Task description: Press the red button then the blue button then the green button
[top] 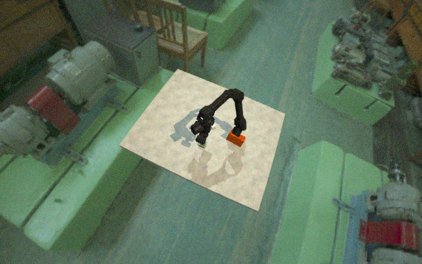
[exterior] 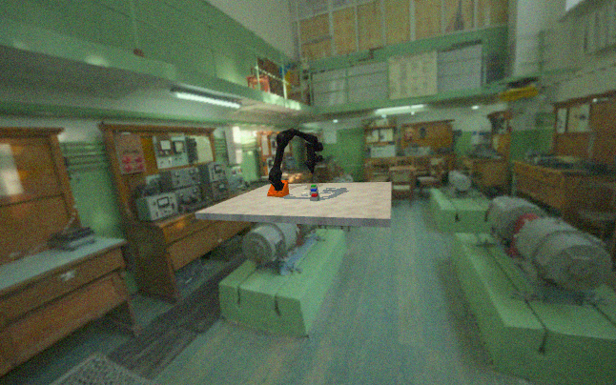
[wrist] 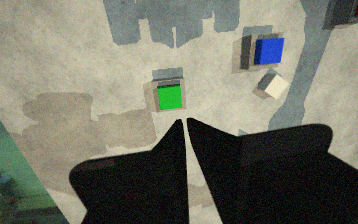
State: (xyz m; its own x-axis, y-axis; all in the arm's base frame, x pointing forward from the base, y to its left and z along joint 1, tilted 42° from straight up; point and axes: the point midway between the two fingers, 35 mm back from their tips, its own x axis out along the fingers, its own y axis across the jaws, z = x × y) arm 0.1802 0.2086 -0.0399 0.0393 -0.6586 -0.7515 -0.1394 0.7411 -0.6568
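The green button (top: 203, 144) (exterior: 314, 186) (wrist: 169, 97) stands up from its grey housing. My gripper (top: 201, 142) (exterior: 312, 172) (wrist: 184, 123) is shut and empty, in the air above the table close to the green button; in the wrist view its tips show just below and right of the green cap, with no contact visible. The blue button (exterior: 314, 190) (wrist: 270, 51) is at the upper right of the wrist view. The red button (exterior: 314, 194) is mostly cut off at that view's top right corner. The arm hides the blue and red buttons in the top view.
A small white block (wrist: 274, 86) lies just below the blue button in the wrist view. The arm's orange base (top: 236, 138) (exterior: 277, 189) stands on the pale table (top: 242, 183) (exterior: 248, 210). The table's edge shows at the lower left of the wrist view.
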